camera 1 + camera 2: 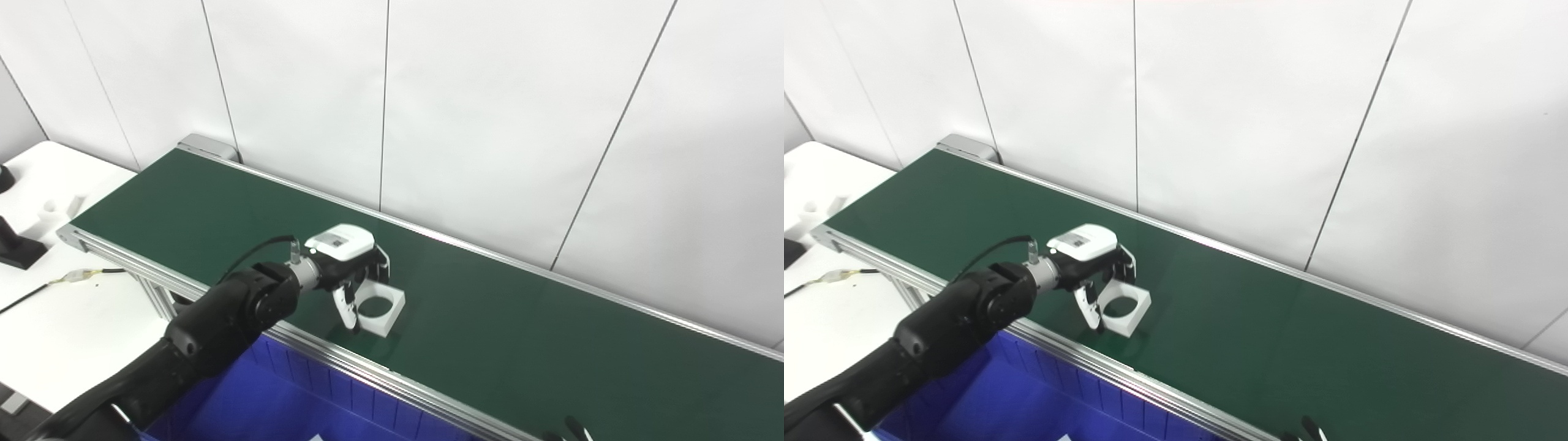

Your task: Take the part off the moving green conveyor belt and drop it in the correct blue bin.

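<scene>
Running diagonally from upper left to lower right, one green conveyor belt (pixel 520 331) fills most of the frame, with white wall panels (pixel 490 110) behind it. One blue bin (pixel 275 404) sits below the belt's near rail at the lower left. A white table (pixel 55 306) lies at the left edge. One left hand (pixel 352 269) reaches over the belt, its fingers (pixel 346 306) curled down around a single white square part (pixel 381 306) with a round hole, held just above the belt. Only dark fingertips of the right hand (pixel 572 429) show at the bottom edge; whether it is spread or closed cannot be told.
</scene>
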Available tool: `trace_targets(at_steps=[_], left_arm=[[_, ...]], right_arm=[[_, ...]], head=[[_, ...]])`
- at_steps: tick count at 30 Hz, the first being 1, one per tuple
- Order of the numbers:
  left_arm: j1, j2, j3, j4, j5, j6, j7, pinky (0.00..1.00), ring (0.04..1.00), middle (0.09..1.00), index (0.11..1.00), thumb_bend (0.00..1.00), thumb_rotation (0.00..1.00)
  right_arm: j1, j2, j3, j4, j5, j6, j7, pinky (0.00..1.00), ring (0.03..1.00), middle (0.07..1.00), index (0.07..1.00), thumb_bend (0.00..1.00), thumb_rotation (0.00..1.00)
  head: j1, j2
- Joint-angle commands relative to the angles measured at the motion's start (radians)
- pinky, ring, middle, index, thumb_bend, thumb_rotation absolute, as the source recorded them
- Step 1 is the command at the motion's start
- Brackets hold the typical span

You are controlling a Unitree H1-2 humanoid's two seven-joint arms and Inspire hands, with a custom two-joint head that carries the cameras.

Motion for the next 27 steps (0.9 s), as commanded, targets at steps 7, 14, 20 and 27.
trace_targets(at_steps=[7,14,20,27], left_arm=[[0.012,0.051,0.074,-0.206,-0.011,0.061,-0.077,0.59,0.524,0.508,0.471,0.52,0.0],[0.056,0.055,0.1,-0.31,-0.026,0.067,-0.125,0.53,0.469,0.494,0.476,0.52,0.0],[0.147,0.009,0.162,-0.386,-0.143,0.086,-0.12,0.47,0.436,0.462,0.494,0.52,0.0],[0.262,-0.043,0.188,-0.454,-0.209,0.094,-0.11,0.34,0.389,0.451,0.502,0.52,0.0]], right_arm=[[-0.001,0.0,-0.004,-0.032,0.008,-0.049,0.001,0.65,0.773,0.841,0.947,0.76,0.43],[0.001,-0.001,-0.003,-0.038,0.01,-0.045,0.003,0.66,0.776,0.843,0.948,0.77,0.44],[0.004,0.0,-0.003,-0.054,0.015,-0.032,0.004,0.67,0.776,0.846,0.952,0.77,0.44],[0.004,-0.006,-0.003,-0.06,-0.008,-0.054,-0.001,0.65,0.774,0.845,0.953,0.75,0.46]], head=[[-0.001,0.006],[-0.005,0.014],[-0.033,0.048],[-0.049,0.07]])
